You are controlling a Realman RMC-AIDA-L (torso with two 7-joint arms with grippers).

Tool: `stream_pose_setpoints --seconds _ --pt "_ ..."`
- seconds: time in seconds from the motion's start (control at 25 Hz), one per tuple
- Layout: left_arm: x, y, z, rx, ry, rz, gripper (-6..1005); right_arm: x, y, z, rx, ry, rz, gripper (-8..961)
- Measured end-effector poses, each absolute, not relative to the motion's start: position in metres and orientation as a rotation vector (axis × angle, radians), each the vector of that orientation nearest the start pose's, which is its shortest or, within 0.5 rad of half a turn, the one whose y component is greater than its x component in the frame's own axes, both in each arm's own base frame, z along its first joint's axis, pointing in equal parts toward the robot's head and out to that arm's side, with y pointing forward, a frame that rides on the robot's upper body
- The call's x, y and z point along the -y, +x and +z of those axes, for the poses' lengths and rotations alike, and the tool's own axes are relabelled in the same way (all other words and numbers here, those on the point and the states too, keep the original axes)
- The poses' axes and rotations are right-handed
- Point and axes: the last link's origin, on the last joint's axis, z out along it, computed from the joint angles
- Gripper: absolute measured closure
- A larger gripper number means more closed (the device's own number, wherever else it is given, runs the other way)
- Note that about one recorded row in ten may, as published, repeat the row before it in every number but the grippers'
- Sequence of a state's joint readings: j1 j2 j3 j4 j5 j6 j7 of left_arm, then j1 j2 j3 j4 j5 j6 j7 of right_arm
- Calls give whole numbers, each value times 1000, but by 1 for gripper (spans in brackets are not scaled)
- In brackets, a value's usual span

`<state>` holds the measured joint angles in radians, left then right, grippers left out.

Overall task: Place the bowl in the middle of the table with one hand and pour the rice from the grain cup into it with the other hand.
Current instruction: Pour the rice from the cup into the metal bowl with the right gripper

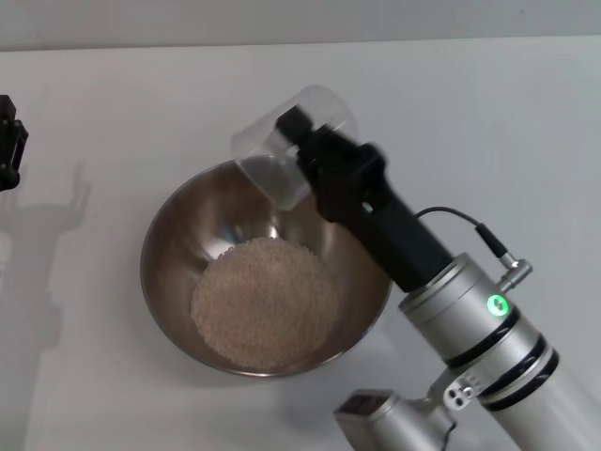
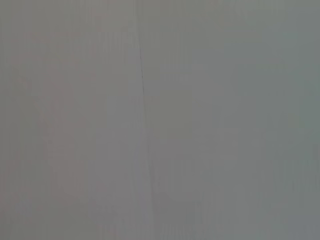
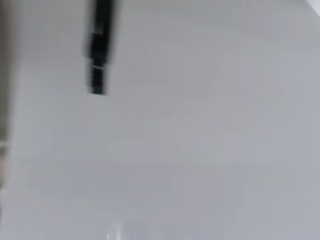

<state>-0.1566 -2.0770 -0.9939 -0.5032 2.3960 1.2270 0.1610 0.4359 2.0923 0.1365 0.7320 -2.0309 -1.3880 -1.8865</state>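
Right gripper (image 1: 293,132), jaws clenched on small clear plastic grain cup (image 1: 291,141), tipped over far rim of wide stainless-steel bowl (image 1: 169,240). Pale beige rice (image 1: 265,301) heaped inside bowl, mid white table (image 1: 84,376). Left gripper (image 1: 9,141) at table's left edge, jaws open.

Bowl (image 1: 169,246): brushed stainless steel, shiny inside, thin rim. Grain cup (image 1: 282,150): clear plastic, slightly frosted, smooth. Rice (image 1: 265,301): pale matt granular mass. Surface (image 1: 488,122): white, smooth, low sheen. Right end effector (image 1: 299,132): matt black housing; arm behind it satin silver metal.
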Motion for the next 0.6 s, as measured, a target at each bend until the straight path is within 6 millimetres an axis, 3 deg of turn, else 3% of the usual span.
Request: stream_pose_setpoints --seconds 0.32,0.6 --pt "-281 -322 -4 399 -1431 -659 264 -255 167 -96 709 -1508 306 859" --pt "-280 -323 -4 401 -1432 -654 264 -257 175 -82 269 -1610 719 854"
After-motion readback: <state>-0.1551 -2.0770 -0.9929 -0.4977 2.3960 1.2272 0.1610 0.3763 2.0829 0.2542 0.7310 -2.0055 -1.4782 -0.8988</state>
